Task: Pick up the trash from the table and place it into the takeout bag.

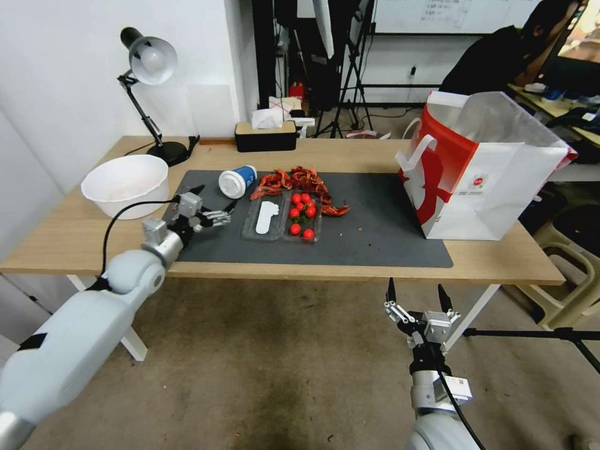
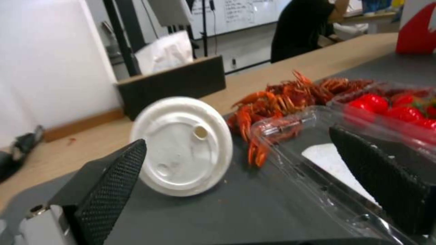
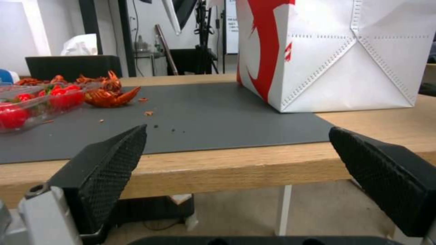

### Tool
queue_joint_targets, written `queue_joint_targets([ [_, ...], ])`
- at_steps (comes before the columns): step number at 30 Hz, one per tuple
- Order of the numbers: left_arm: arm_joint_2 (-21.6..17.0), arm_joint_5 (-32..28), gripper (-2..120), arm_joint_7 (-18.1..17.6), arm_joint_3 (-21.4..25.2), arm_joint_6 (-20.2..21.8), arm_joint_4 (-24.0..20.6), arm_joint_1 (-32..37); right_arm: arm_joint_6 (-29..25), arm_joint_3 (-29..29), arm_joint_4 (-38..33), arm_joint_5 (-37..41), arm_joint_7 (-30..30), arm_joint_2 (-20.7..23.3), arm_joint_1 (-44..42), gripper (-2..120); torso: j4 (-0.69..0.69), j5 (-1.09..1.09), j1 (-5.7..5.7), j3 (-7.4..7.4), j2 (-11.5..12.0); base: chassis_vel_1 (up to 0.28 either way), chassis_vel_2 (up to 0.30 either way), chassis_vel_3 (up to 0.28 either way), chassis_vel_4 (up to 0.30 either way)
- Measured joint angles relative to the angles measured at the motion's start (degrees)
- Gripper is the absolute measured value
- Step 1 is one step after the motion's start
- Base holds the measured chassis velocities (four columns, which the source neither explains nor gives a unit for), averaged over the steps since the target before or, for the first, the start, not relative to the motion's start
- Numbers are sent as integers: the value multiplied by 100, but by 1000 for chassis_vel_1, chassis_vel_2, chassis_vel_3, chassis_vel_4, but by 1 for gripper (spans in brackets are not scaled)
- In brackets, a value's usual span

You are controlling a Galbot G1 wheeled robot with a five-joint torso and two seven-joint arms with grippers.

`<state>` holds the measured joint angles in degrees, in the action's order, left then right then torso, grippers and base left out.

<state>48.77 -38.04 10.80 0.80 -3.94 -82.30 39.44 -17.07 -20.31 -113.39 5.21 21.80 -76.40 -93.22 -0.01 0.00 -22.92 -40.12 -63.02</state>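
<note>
Left claw (image 1: pixel 215 203) hovers low over the dark grey mat (image 1: pixel 375 231), jaws apart, aimed at the blue white-lidded cup (image 1: pixel 237 181), which lies tipped on its side w/ lid facing the claw; probably lined up to close round it. Just right of the cup: a clear plastic clamshell tray (image 1: pixel 282 217), open, 1 half holding red cherry tomatoes (image 1: pixel 301 212), and a heap of red crayfish shells (image 1: pixel 297 182) on the far side. The takeout bag (image 1: pixel 481 169) stands upright at the mat's right end, mouth open, well apart from the litter, ready to receive it. Right claw (image 1: pixel 419 297) waits in front of the worktop's (image 1: pixel 75 237) near edge, jaws spread, facing the bag. Light-wood worktop also carries a white bowl (image 1: pixel 125 184), desk lamp (image 1: pixel 147 69) and black tissue box (image 1: pixel 265 134); office clutter behind.
</note>
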Motion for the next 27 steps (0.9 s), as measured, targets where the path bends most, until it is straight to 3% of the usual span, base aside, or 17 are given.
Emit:
queue_joint_targets([
  [3,63,-19,100,89,-142,-9,205,-165,4,-6,0,0,3,-2,-1,100,1,0,0,0,0,0,0,0,0],
  [6,231,-22,100,240,-464,-57,826,-666,10,-17,3,0,7,-12,-5,100,1,0,0,0,0,0,0,0,0],
  [10,307,-5,100,263,-628,-128,1156,-997,14,-19,5,0,9,-12,-5,100,1,1,0,1,0,0,0,0,0],
  [27,414,45,100,276,-795,-145,1546,-1333,16,-22,12,0,14,-14,3,100,1,0,1,1,-1,0,0,0,0],
])
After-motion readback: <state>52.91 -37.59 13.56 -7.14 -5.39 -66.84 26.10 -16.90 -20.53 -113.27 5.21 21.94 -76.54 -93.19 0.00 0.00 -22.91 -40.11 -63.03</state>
